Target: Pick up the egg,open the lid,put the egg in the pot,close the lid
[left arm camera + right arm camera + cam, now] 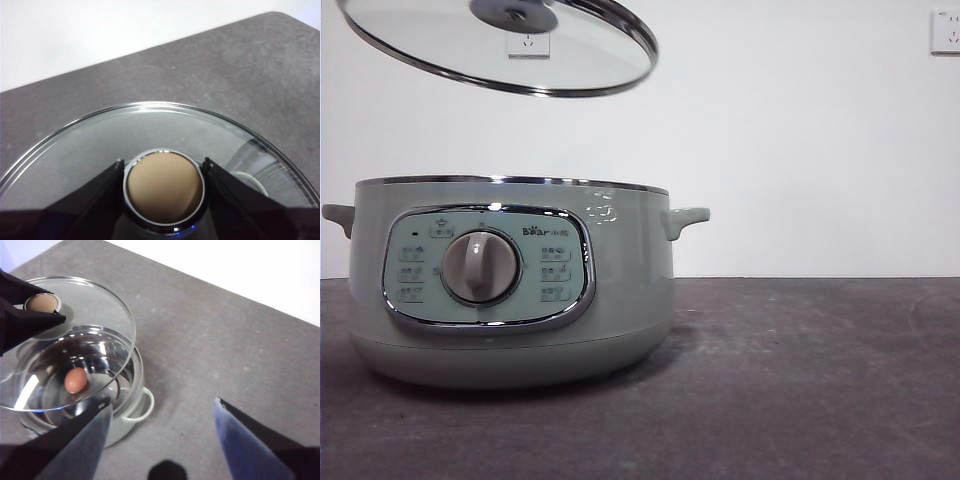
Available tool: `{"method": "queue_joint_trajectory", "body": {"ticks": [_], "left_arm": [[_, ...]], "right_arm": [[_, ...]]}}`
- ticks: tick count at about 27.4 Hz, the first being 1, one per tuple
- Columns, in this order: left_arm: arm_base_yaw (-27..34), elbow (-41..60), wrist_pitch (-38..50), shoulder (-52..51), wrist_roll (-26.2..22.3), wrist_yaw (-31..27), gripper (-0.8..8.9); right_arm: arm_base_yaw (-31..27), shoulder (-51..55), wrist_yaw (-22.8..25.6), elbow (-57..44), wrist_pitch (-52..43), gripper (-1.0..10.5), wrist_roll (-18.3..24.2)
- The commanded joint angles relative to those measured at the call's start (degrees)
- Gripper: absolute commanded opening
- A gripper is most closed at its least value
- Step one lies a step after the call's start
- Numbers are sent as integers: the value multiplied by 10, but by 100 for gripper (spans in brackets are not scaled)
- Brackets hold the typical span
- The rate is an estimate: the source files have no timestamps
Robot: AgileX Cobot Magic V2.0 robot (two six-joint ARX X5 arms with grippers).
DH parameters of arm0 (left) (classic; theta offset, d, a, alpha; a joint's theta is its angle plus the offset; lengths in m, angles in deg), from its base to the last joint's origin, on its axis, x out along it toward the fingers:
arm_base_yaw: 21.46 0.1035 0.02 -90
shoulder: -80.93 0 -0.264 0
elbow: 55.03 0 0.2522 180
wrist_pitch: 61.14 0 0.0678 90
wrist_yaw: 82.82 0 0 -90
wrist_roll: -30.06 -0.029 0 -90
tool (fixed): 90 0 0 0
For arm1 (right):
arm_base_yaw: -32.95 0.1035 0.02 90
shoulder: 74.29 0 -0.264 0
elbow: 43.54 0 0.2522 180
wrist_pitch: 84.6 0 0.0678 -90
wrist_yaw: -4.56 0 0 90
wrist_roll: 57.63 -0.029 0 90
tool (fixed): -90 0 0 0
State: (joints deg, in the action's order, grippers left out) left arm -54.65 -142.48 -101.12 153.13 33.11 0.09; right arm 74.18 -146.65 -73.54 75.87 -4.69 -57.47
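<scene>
We see a dark grey worktop (pixel 820 380) with a big green pot (pixel 510 285) standing on it, toward one side and close to the front edge. The pot is open on top. The glass lid (pixel 500 45) hangs in the air above the pot, tilted, not touching it. Our left gripper (pixel 163 187) has its jaws squeezed on the knob (pixel 163 185) of the lid, one jaw on each side. Our right gripper (pixel 160 440) is up above the worktop beside the pot, with its jaws spread wide and nothing between them. The little brown egg (pixel 76 380) lies inside the pot, seen through the lid.
</scene>
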Motion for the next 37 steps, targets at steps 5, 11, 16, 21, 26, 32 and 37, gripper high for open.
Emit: {"method": "queue_joint_trajectory", "body": {"ticks": [5,11,16,21,26,32,37], "left_arm": [[-10,46,93,1,24,-4,-8],[-9,118,169,1,36,-9,-8],[-9,181,236,1,69,-21,-8],[-9,230,278,1,78,-34,-9],[-8,262,292,2,79,-40,-9],[-8,289,322,5,79,-48,-9],[-8,292,306,11,79,-48,-9]], "right_arm": [[0,1,50,0,13,344,-8],[0,2,50,0,14,344,-8],[0,3,50,0,14,344,-7],[0,3,50,0,14,344,-8],[0,3,50,0,14,344,-8],[0,3,50,0,15,344,-8],[0,3,50,0,15,344,-8]]}}
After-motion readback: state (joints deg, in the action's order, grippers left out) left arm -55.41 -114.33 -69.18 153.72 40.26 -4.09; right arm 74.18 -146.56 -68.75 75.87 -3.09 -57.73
